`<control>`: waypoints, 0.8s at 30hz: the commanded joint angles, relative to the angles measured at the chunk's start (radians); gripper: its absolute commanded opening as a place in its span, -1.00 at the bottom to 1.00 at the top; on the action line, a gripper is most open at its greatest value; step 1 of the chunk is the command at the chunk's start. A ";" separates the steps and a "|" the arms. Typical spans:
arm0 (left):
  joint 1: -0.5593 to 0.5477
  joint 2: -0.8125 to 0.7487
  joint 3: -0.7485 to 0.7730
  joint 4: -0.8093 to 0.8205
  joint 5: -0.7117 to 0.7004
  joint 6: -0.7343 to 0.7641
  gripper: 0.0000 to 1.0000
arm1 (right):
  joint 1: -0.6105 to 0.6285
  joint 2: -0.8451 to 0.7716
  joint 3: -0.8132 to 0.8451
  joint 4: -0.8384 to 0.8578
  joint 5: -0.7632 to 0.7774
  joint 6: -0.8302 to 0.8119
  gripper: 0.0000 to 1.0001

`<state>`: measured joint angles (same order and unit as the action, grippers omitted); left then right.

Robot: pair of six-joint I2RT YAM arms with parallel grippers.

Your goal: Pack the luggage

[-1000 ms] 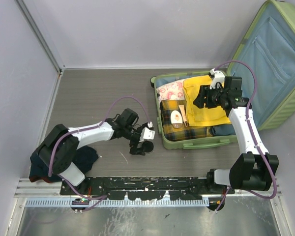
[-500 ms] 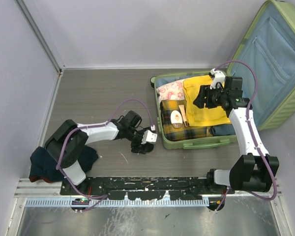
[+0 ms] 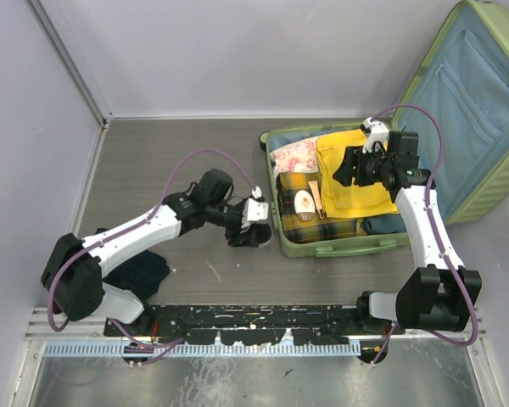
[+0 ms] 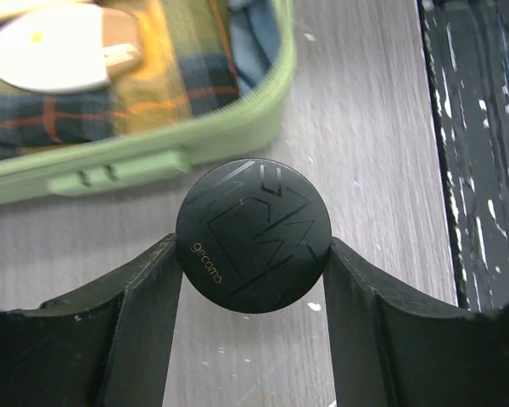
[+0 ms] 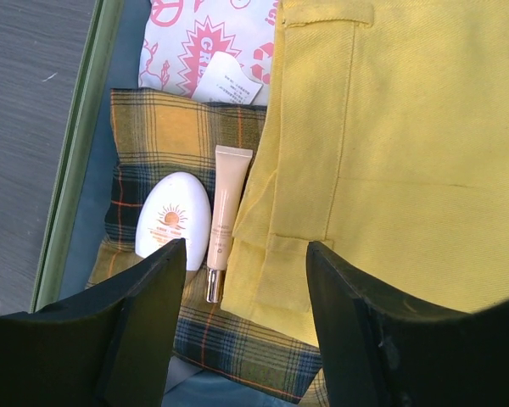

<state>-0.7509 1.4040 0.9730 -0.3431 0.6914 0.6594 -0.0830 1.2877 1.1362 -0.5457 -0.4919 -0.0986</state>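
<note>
The luggage [image 3: 339,248] lies open on the right-hand part of the grey wood-grain surface [image 3: 170,153], a light-green hard-shell case with a rounded rim. Its lid [image 3: 483,110] is raised at a tilt on the far right, showing light blue fabric lining with a stitched pocket panel. The near wall, seen from the left wrist view, is smooth pale green with a small moulded handle-like bar of the same green [image 4: 119,174]. Inside the lower half lie a yellow garment [image 3: 352,174], a plaid cloth [image 3: 310,222] in dark blue and mustard, a pink-printed white cloth [image 3: 295,156], and on the plaid cloth a white oval bottle [image 5: 173,222] just beside a beige tube [image 5: 224,212]. The right end effector [image 5: 246,254] hangs above these contents with its fingers spread wide, holding nothing. The left end effector [image 4: 253,254] is just outside the near left wall of the luggage, low over the surface, pinching a black round disc [image 4: 253,235] by its edges between both fingers. A dark blue cloth [image 3: 144,271] lies on the surface near the left arm's base.
</note>
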 commanded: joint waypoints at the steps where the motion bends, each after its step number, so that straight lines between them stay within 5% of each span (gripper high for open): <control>1: 0.016 0.082 0.236 -0.012 -0.046 -0.112 -0.06 | -0.005 -0.032 0.016 0.050 -0.024 0.023 0.27; 16: 0.028 0.711 1.047 -0.062 -0.266 -0.235 -0.09 | -0.012 -0.049 0.060 0.049 0.006 0.030 0.27; 24: 0.028 0.912 1.170 -0.065 -0.315 -0.220 0.01 | -0.016 -0.052 0.145 0.038 0.034 -0.004 0.28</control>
<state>-0.7242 2.2848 2.0758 -0.4213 0.4095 0.4351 -0.0940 1.2831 1.1927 -0.5472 -0.4747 -0.0780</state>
